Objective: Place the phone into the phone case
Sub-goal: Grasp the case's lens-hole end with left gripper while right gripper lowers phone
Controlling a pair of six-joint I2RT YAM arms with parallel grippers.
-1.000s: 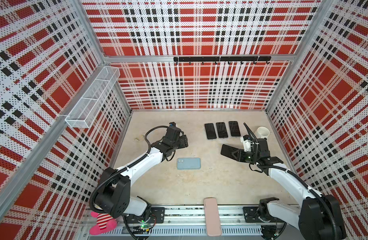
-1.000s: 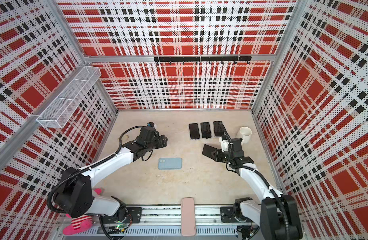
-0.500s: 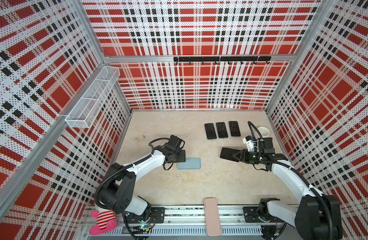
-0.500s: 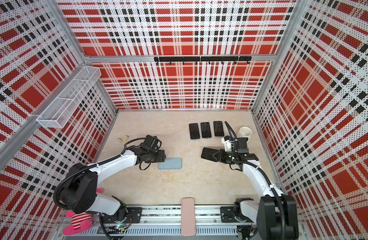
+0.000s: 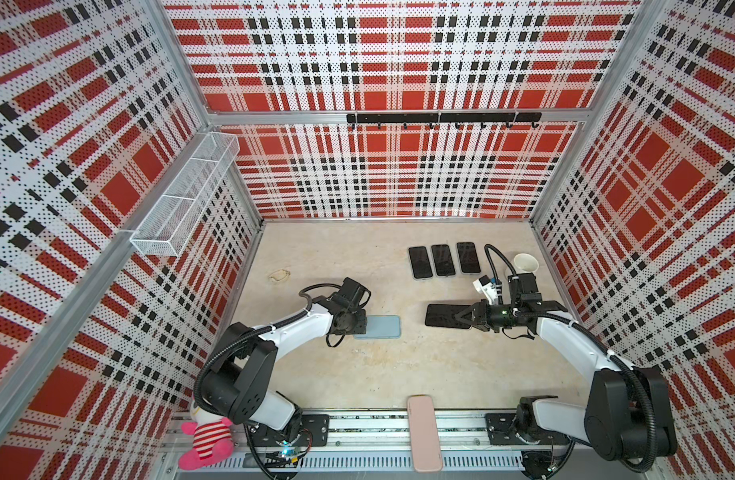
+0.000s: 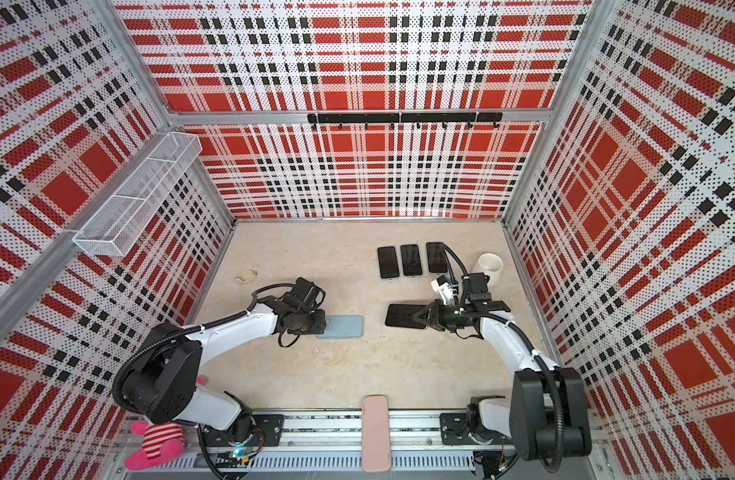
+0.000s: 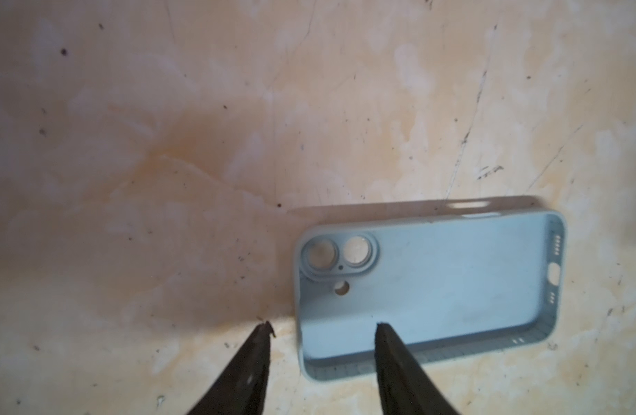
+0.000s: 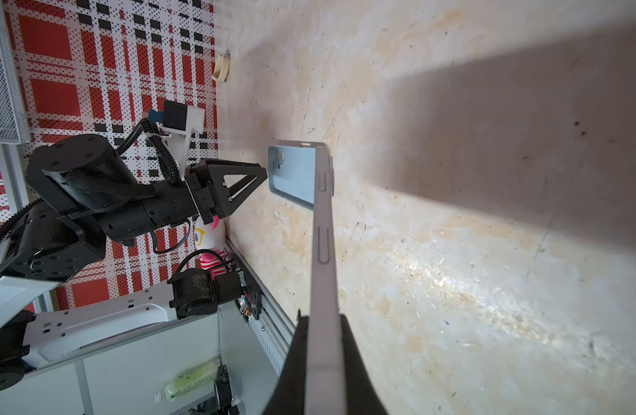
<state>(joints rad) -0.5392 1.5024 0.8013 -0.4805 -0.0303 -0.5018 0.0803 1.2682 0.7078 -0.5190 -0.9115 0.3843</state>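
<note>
Nearest the robot's base, a pink oblong slab (image 5: 425,433) lies across the front rail and seems to play no part in the work. Beyond it, on the beige mottled tabletop (image 5: 357,386), the pale blue soft phone case (image 5: 383,327) lies flat, hollow side up and empty, with its camera cut-outs at the end toward the left arm. The left tool (image 7: 323,326) is down at that end with its jaws apart. One finger is over bare tabletop outside the case and the other over the hollow, so the end wall stands between them and nothing is clamped yet. To the right of the case and apart from it, the right tool (image 8: 322,319) is clamped on one short end of the black-screened phone with a pale frame (image 5: 442,316). It holds the phone tilted and screen up, seemingly clear of the tabletop, with the free end pointing toward the case. Farther back, three dark phones (image 5: 443,260) lie side by side, and a white cup (image 5: 526,262) stands upright just to their right.

The task looks roughly half done: the phone is in hand and the case is open and waiting. What remains is to steady the case, bring the phone over the hollow, line it up, and press it down until the rim takes every edge.
</note>
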